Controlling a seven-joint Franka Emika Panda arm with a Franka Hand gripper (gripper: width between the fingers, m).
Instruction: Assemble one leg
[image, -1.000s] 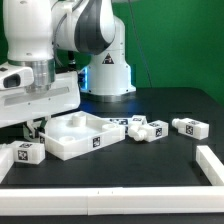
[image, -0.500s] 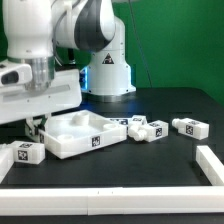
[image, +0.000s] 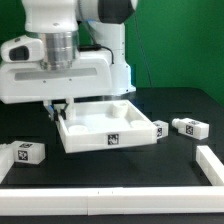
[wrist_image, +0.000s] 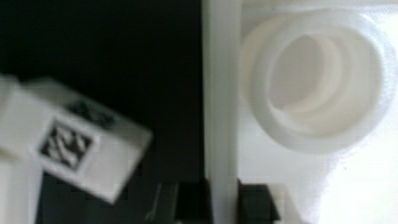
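Observation:
A large white square panel (image: 108, 125) with a raised rim hangs above the black table. My gripper (image: 62, 108) is shut on the panel's rim at the exterior view's left side. In the wrist view the rim (wrist_image: 221, 100) runs between my gripper's (wrist_image: 217, 197) dark fingers (wrist_image: 254, 200), next to a round corner hole (wrist_image: 320, 75). One stubby white tagged leg (image: 28, 152) lies at the exterior view's left and shows in the wrist view (wrist_image: 71, 140). Another leg (image: 190, 127) lies at the right. A third leg (image: 158, 130) peeks out behind the panel's right corner.
A white frame border (image: 212, 165) runs along the table's front and right edges. The robot base (image: 112, 60) stands behind the panel. The arm's white body (image: 50, 70) hangs over the panel's left part.
The arm and the panel in its grip have moved toward the exterior view's right. The panel now hides most of the legs that lay in the middle.

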